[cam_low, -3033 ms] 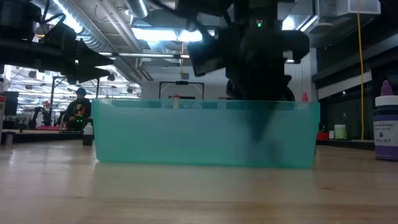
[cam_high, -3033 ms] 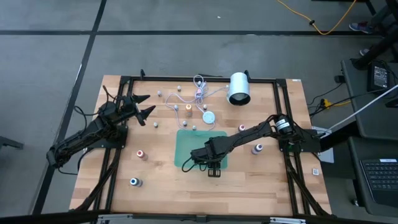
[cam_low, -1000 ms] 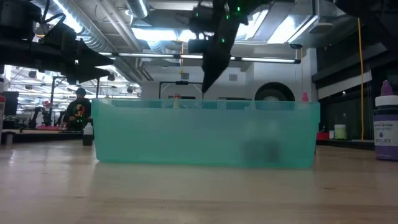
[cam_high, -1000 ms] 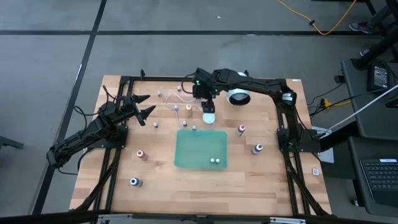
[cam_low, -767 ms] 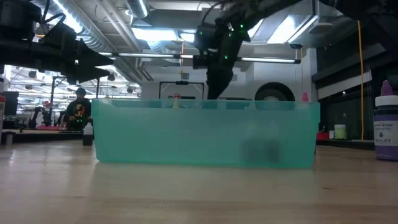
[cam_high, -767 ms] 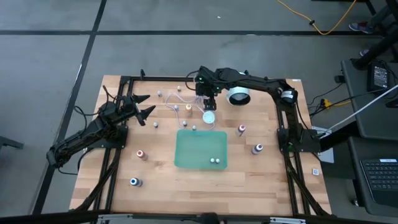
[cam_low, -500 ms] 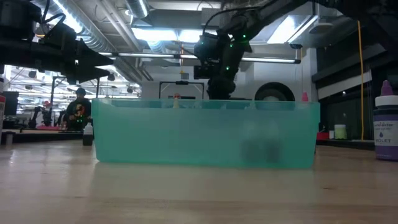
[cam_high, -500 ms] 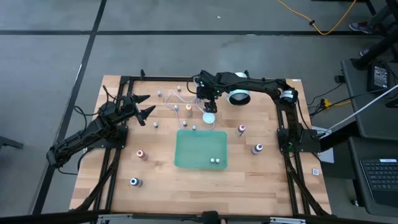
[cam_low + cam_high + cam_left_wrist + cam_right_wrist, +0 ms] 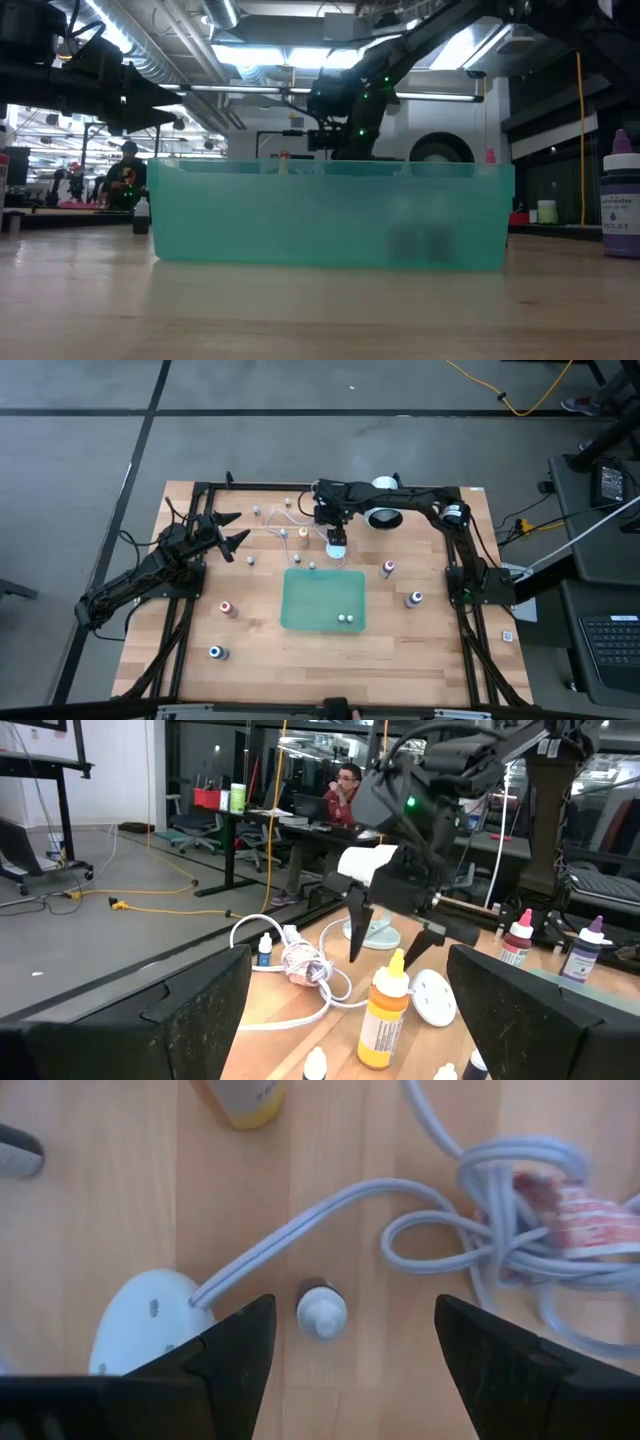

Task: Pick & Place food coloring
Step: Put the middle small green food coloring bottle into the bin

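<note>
The food coloring is a scatter of tiny bottles, all upright on the desk (image 9: 250,670) with long axes vertical and tips pointing up. From above they read as small dots: a red-topped one (image 9: 227,607) and a blue-topped one (image 9: 214,653) left of the green tray (image 9: 310,595), a pink-red one (image 9: 389,568) and a purple one (image 9: 414,599) to its right, an orange-bodied one (image 9: 304,537) behind it, and several pale ones farther back. Two small bottles (image 9: 346,618) stand inside the tray, near its front right corner. In the low view the purple bottle (image 9: 621,207) shows a white label and a purple conical tip. The left wrist view shows the orange bottle (image 9: 384,1012) with a yellow cone tip, beside a white coiled cable (image 9: 300,965). The right tool (image 9: 334,532) hangs over the back middle of the desk, its fingers apart and pointing down. The right wrist view looks straight down at a bottle (image 9: 321,1311) standing between those fingers (image 9: 235,1350), showing only its white cap end-on; neither finger touches it. A white disc (image 9: 140,1320) on a thin cable lies just beside that bottle. A large white cylinder (image 9: 382,516) sits near the back edge, behind the right arm. The left tool (image 9: 229,529) waits at the left rear of the desk, fingers spread and empty.
</note>
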{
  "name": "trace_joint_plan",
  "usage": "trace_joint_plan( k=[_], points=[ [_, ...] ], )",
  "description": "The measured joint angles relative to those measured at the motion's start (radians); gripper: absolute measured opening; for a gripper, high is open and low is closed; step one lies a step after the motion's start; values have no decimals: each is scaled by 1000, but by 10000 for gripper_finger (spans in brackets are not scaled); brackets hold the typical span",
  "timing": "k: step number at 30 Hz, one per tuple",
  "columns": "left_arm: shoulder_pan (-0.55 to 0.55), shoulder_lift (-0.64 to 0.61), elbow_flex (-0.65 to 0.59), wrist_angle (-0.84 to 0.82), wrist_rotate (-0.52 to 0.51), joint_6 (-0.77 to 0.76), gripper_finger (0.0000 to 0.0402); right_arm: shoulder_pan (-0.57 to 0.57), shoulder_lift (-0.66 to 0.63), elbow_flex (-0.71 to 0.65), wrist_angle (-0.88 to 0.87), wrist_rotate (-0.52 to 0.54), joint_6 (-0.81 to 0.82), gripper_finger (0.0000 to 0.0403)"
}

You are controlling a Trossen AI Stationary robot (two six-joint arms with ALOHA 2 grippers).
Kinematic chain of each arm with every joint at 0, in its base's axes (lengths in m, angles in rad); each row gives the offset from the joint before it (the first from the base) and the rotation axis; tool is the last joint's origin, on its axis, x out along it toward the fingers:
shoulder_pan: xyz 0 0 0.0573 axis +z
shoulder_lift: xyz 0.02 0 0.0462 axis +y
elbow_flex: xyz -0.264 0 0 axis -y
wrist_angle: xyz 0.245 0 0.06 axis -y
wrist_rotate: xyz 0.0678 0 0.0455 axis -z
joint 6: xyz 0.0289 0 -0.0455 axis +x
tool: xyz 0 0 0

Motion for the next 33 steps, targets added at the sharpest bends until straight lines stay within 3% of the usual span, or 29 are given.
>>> trace_joint_plan(
  k=[9, 21, 33],
  points=[
    [0, 0, 0, 0, 0, 0, 333, -6, 16, 0, 6, 1, 0, 267],
    [0, 0, 0, 0, 0, 0, 333, -6, 16, 0, -12, -5, 3, 136],
    [0, 0, 0, 0, 0, 0, 333, -6, 16, 8, -22, -5, 6, 56]
  ],
)
